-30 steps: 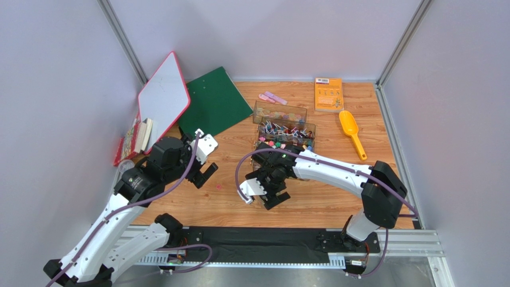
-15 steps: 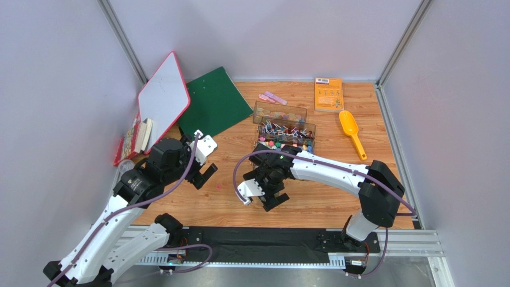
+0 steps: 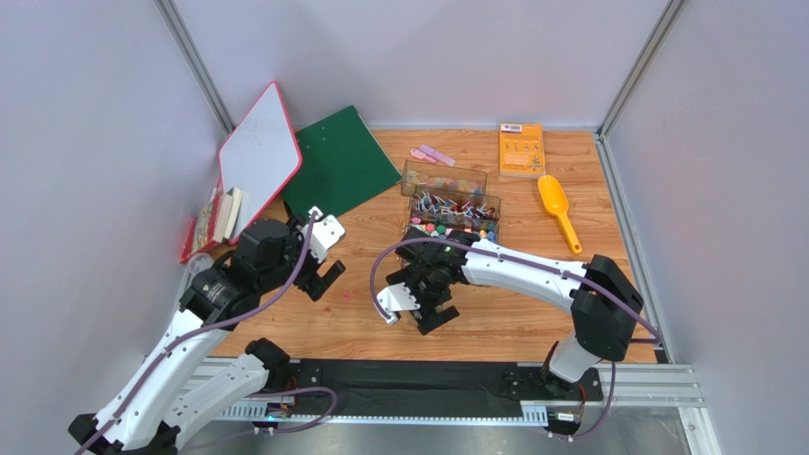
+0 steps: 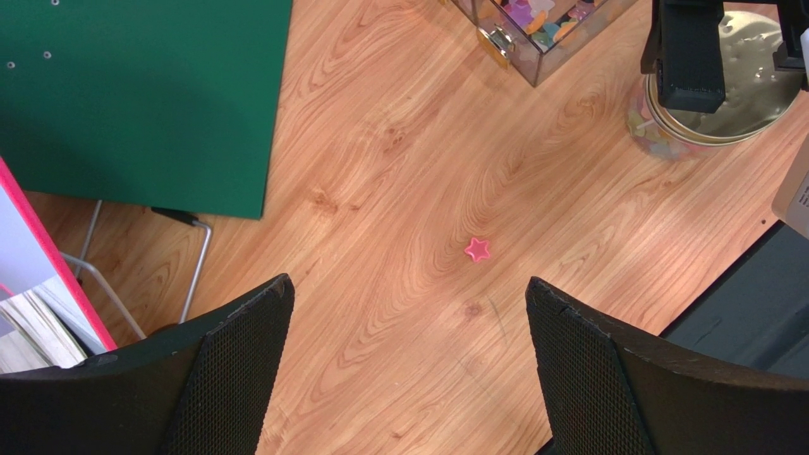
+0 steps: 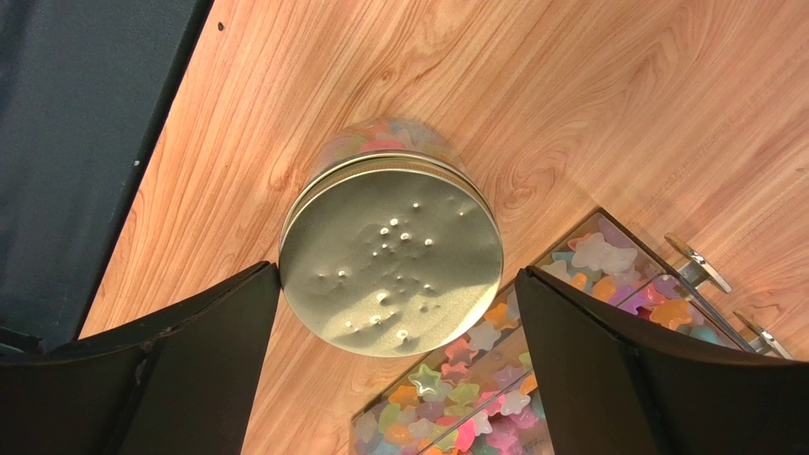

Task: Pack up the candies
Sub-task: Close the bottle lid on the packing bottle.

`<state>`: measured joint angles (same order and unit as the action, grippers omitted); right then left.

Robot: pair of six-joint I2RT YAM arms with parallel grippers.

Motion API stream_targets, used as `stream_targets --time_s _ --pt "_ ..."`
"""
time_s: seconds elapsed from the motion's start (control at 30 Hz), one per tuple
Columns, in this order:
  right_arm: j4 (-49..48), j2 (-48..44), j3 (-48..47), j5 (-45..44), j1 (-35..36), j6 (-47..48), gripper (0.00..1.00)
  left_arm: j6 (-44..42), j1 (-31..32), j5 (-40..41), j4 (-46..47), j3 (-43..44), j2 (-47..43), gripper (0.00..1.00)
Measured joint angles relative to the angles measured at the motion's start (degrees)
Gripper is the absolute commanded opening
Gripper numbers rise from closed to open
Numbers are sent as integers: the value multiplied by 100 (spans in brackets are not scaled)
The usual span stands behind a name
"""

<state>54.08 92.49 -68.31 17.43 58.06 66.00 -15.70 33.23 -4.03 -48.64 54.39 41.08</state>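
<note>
Nearest, left of the jar (image 5: 389, 133), the left gripper (image 4: 408, 303) hangs with its two mesh-textured fingers spread wide, holding nothing. Open wood-grain table (image 4: 380, 171) lies below it. One pink star candy (image 4: 477, 249) lies loose on that wood, well apart from the jar. The right gripper (image 5: 394, 284) straddles the jar's round, dimpled gold lid (image 5: 389, 256). Its fingers are wide apart and not clamped. Pastel candies (image 5: 446, 379) fill one clear, hard-edged box (image 4: 570, 47) just beyond the jar, and more show through the jar's glass. One yellow plastic scoop (image 3: 555, 204) lies farther right.
</note>
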Motion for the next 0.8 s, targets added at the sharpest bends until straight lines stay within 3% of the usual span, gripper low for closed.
stream_targets --time_s 0.17,0.27,0.3,0.33,0.37,0.8 --pt "66 -210 0 -7 0 0 99 -2 0 -2 -2 0 0 96" --pt "131 -428 2 -4 0 -4 54 -4 0 -4 7 -28 -2 94" --pt "144 -492 2 2 0 9 20 -9 0 -9 7 -59 -15 93" --pt "153 -538 2 20 0 -4 6 -11 0 -13 9 -105 -31 93" --pt "153 -551 2 44 0 22 0 -15 0 -11 15 -164 -55 92" --pt "-170 -278 201 114 52 -166 0 -20 0 94 50 -323 -109 91"
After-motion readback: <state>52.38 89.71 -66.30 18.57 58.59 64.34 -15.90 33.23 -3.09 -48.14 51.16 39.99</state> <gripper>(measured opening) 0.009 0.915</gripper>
